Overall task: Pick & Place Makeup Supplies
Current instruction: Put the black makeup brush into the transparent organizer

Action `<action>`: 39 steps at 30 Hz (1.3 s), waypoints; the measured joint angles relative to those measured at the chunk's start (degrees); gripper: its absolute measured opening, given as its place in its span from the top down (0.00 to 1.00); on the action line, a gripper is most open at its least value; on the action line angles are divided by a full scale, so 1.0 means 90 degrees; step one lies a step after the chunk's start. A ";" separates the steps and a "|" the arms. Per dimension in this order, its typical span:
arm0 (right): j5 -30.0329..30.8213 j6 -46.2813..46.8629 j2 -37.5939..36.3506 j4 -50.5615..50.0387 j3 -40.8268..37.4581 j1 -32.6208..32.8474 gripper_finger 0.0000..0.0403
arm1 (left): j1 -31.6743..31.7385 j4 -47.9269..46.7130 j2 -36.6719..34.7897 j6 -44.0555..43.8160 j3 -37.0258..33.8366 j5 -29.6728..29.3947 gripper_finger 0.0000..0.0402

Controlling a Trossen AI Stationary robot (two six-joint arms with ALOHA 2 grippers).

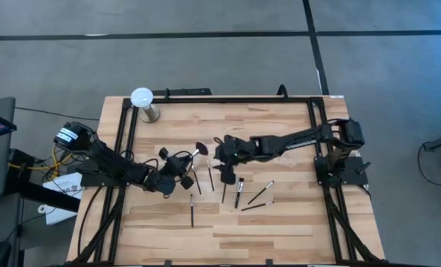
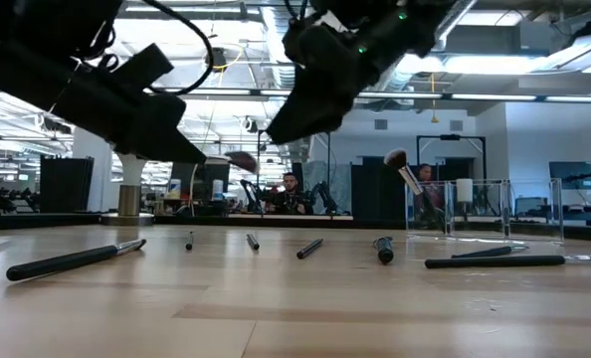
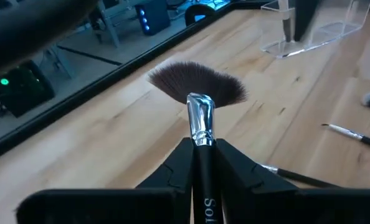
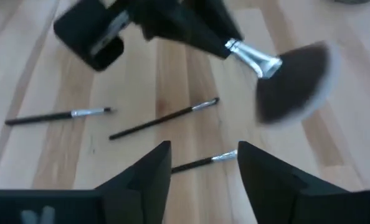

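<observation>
My left gripper (image 3: 200,163) is clamped on the fan brush (image 3: 199,93), its handle pinched between the two fingers and the fan head sticking out ahead, raised off the surface (image 1: 280,237). From above, that gripper (image 1: 182,169) sits left of centre with the fan head (image 1: 200,148) pointing toward my right gripper (image 1: 222,152), which is close by. My right gripper (image 4: 202,163) has its fingers spread apart with nothing between them; its wrist view looks down at the fan head (image 4: 292,81) and three thin brushes (image 4: 163,119) lying flat below. The other brushes (image 1: 239,191) lie scattered on the surface around the middle, some between the grippers and some nearer the front edge. A white globe (image 1: 142,99) stands at the far left corner. In the low view a clear holder (image 2: 480,209) stands on the right, and a person (image 2: 291,191) sits in the room behind.
</observation>
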 joint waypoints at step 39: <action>-0.2670 0.0507 -0.0002 0.0854 0.0226 -0.1334 0.46 | -0.0390 0.2729 -0.0115 0.3929 0.0006 0.0096 0.89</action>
